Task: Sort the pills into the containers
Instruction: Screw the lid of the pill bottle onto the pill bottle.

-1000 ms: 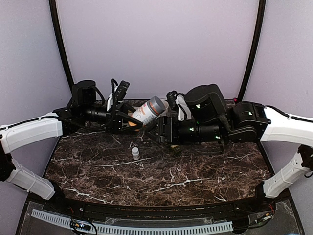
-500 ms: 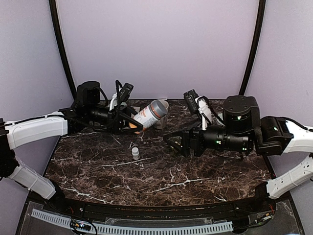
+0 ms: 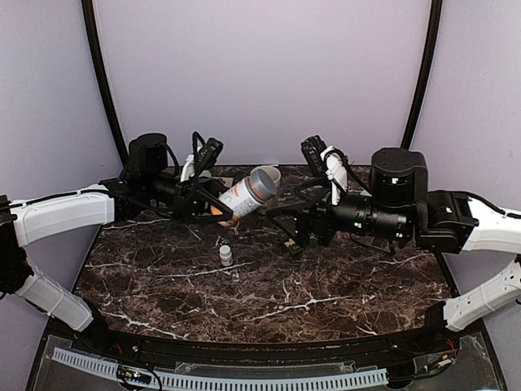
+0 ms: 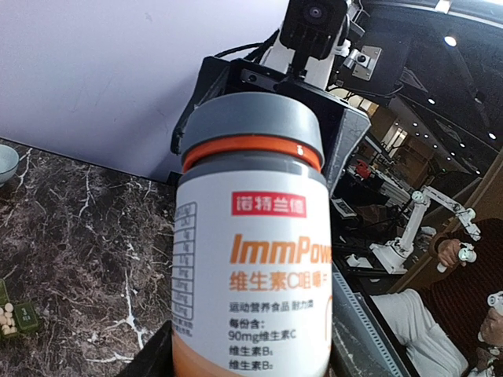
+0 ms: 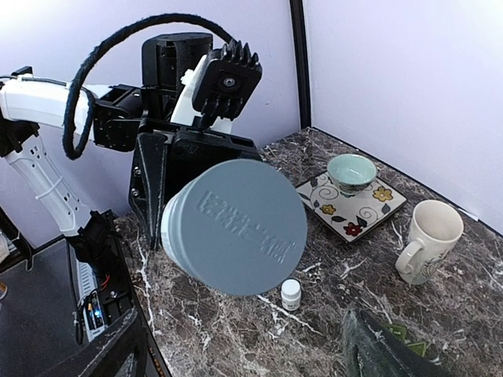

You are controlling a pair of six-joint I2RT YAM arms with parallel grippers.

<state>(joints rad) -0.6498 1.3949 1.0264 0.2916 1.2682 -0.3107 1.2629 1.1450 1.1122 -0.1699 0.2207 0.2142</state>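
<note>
Evidently the supplement bottle (image 4: 251,259) is being presented for opening. The left end effector (image 3: 218,204) is clamped around its white body and holds it off the worktop (image 3: 326,293), lying nearly level, with the grey cap (image 5: 234,226) turned toward the other arm. That pose suits a two-arm unscrewing, one side bracing the body while the other turns the lid.

The right end effector (image 3: 286,230) sits just beyond the cap with its fingers spread and nothing between them. In its wrist view the cap's flat face fills the middle, so it looks lined up on the lid. The cap is on, so nothing can pour out yet.

The pill box (image 4: 17,318), dark green, lies on the worktop just past the bottle's cap end, beneath the right end effector. A few pale pills (image 4: 6,314) already lie in one compartment. Lying there, it is probably close enough to catch what gets tipped out.

A small white vial (image 3: 225,256) stands below the bottle, apart from it. A cream mug (image 5: 424,236) and a pale green bowl (image 5: 350,171) stand farther off, likely irrelevant.
</note>
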